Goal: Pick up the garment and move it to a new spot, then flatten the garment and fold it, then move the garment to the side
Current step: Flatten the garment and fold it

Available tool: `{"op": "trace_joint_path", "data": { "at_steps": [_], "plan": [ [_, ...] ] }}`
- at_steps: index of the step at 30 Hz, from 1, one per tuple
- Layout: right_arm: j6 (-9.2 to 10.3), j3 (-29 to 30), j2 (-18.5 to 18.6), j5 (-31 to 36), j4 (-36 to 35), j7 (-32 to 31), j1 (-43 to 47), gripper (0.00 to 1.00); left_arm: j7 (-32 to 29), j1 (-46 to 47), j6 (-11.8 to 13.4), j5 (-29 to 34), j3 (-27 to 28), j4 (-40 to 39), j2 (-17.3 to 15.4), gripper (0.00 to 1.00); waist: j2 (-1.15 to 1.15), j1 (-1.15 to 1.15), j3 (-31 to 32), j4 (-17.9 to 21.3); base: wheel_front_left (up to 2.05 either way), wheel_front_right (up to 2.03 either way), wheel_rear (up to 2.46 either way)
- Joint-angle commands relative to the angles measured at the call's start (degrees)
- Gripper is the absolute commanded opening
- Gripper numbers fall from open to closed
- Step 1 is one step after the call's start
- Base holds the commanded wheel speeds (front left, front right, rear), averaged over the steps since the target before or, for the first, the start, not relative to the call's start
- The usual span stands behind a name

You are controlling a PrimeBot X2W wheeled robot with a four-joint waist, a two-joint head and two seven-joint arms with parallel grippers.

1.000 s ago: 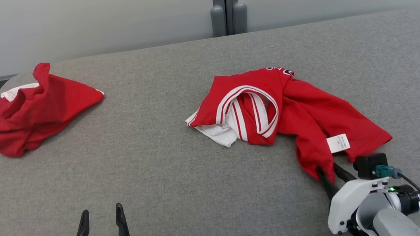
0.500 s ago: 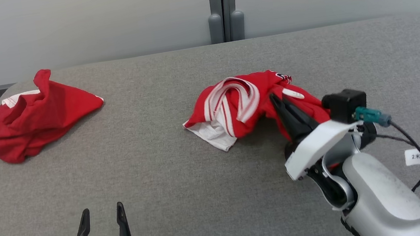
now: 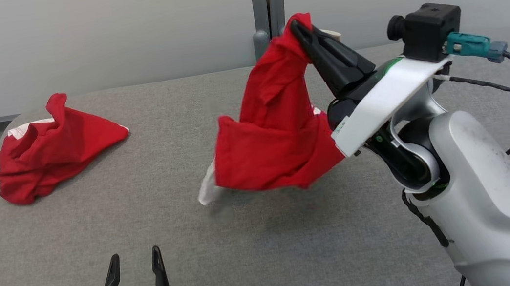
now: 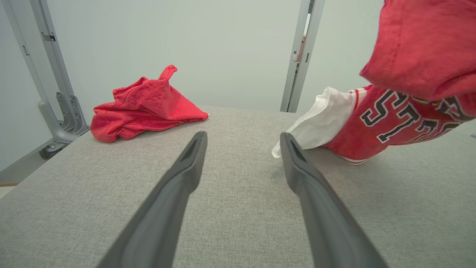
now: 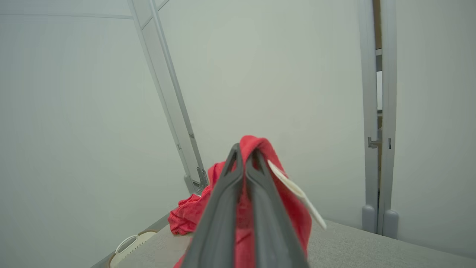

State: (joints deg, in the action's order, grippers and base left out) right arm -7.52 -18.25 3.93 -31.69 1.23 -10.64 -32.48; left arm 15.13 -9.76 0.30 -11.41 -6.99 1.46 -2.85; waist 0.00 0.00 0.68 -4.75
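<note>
Up from the grey fabric desk (image 3: 202, 268), my right end effector (image 3: 296, 27) has hoisted the red-and-white jersey garment (image 3: 274, 135), pinching its edge; my left end effector (image 3: 134, 253) rests near, spread.

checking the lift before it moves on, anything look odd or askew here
The shirt hangs bunched from the shut right fingers, white edge just clear of the table. A second red garment lies crumpled far left.

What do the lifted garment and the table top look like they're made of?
The lifted garment looks like soft matte knit jersey, maybe cotton: it drapes and creases limply. The table top looks like grey matte woven or felt-like fabric: fine grainy texture, no shine.
</note>
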Motion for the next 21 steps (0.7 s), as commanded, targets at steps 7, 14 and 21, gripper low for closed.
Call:
{"op": "trace_joint_path", "data": {
  "at_steps": [7,14,21],
  "plan": [
    [0.06,-3.96,-0.48,-0.17,0.88,-3.14,2.61,0.00,0.03,0.38,1.01,-1.00,-0.33,-0.10,-0.08,1.00,0.00,0.00,0.31,-1.50,0.00,0.00,0.00],
    [0.05,-10.19,-0.86,-0.76,5.73,-3.16,6.47,0.00,0.03,0.75,1.06,-1.12,-0.92,0.15,-0.08,1.00,0.00,0.00,0.03,-2.78,0.00,0.00,0.00],
    [0.04,-19.33,-0.95,-3.33,11.18,3.23,5.47,0.14,0.03,1.79,0.81,-1.11,-1.48,0.80,-0.09,1.00,0.00,0.00,-0.52,-4.10,0.00,0.00,0.00]
  ]
}}
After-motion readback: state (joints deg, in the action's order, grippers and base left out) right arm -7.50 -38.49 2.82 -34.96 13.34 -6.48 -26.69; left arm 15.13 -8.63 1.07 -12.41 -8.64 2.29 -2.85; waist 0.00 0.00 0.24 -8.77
